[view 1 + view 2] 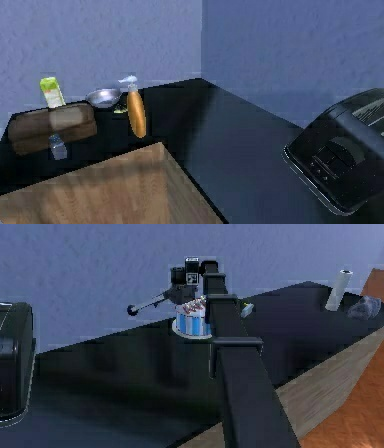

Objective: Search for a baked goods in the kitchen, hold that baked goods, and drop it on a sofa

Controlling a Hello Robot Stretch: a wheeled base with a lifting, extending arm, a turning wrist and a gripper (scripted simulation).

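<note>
Baked goods (pixel 55 128): we record a brown, loaf-shaped block on the dark counter (pixel 230 130), far left in the forward view. A small grey shaker (pixel 58 148) stands just near of it and an orange spray bottle (pixel 136 110) to its right. In the arm side view the gripper (pixel 140 307) stands by a blue-and-white cake (pixel 192 324). We cannot tell whether it grasps anything.

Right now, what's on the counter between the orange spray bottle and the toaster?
In the forward view, just bare black countertop separates the orange spray bottle and the toaster.
</note>
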